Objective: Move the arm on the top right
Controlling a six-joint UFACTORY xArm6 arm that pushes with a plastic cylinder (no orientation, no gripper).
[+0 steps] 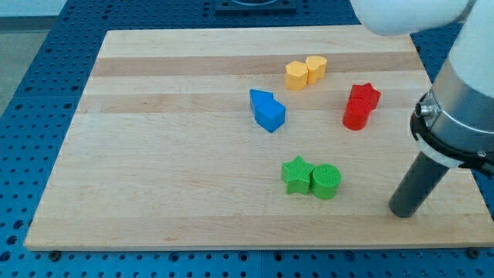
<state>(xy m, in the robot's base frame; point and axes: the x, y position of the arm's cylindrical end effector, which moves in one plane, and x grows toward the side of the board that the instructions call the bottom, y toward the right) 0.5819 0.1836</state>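
My tip (pixel 402 211) rests on the wooden board (pixel 154 154) near its lower right corner, to the right of the green blocks. The dark rod rises from it toward the view's right edge into the grey arm (pixel 463 100). A green star (pixel 297 173) and a green cylinder (pixel 326 181) touch each other, left of the tip. A red star (pixel 366 96) and a red cylinder (pixel 356 114) sit together above the tip. A yellow hexagon (pixel 296 74) and a yellow heart (pixel 316 67) touch near the top. Two blue blocks (pixel 267 109) sit at the centre.
The board lies on a blue perforated table (pixel 46 46). The arm's white body (pixel 409 14) covers the board's top right corner. The board's right edge runs just right of the tip.
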